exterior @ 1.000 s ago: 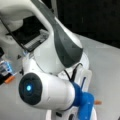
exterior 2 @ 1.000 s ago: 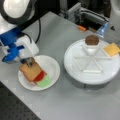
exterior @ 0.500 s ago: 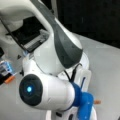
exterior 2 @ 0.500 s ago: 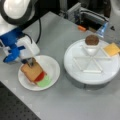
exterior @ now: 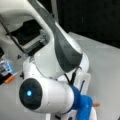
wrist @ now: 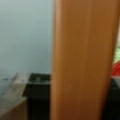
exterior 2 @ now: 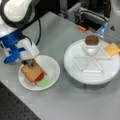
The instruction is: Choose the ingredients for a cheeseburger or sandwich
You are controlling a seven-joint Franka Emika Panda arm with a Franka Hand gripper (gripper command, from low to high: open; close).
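- The gripper [exterior 2: 31, 63] sits low over the top toast [exterior 2: 32, 72], at the far-left edge of the sandwich on the paper plate [exterior 2: 53, 67]. Its fingers look to be touching or straddling that edge; they are clamped on the toast.
- In the wrist view the toast [wrist: 85, 60] fills the middle as a tan band right at the fingers, with red and green peeking out to its right.
- The step in hand, as a judgement, is setting the top slice on the stack; it calls for a clean release with the slice left square.
- Just right of and below the gripper, a red disc [exterior 2: 41, 76] and a green piece [exterior 2: 45, 81] stick out from under the toast.
- Well off to the gripper's right stands the white tray [exterior 2: 75, 72], holding the patty [exterior 2: 91, 40] and, further right, the cheese [exterior 2: 111, 49], both unused.
- In a front view the arm [exterior: 50, 75] blocks most of the plate.
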